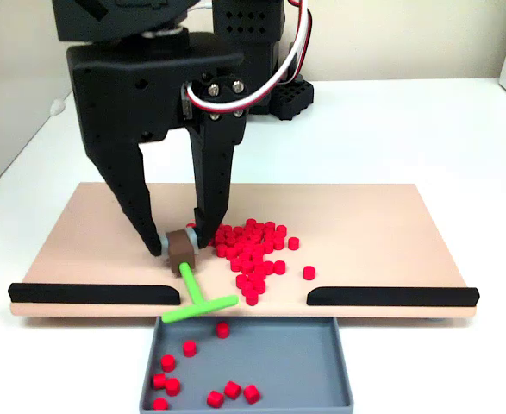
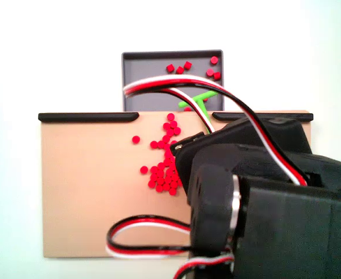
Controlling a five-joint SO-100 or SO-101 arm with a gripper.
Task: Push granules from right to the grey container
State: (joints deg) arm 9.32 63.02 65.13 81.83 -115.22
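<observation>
claw (image 1: pixel 180 244) clamped on pusher (image 1: pixel 194 295) block. about nine granules (image 1: pixel 251 250) in tray (image 1: pixel 278 362); most remain mid-board (image 1: pixel 365 224), unpushed.

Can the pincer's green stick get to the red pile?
Probably yes. The pincer holds the green stick beside the granules on the tan board, with nothing between.

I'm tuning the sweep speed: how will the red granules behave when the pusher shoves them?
The granules are small, loose cylinders, so they will probably scatter and roll rather than move as one clump; one stray already lies apart. They look light, likely sliding easily over the smooth tan board. Several already lie in the grey container.
</observation>
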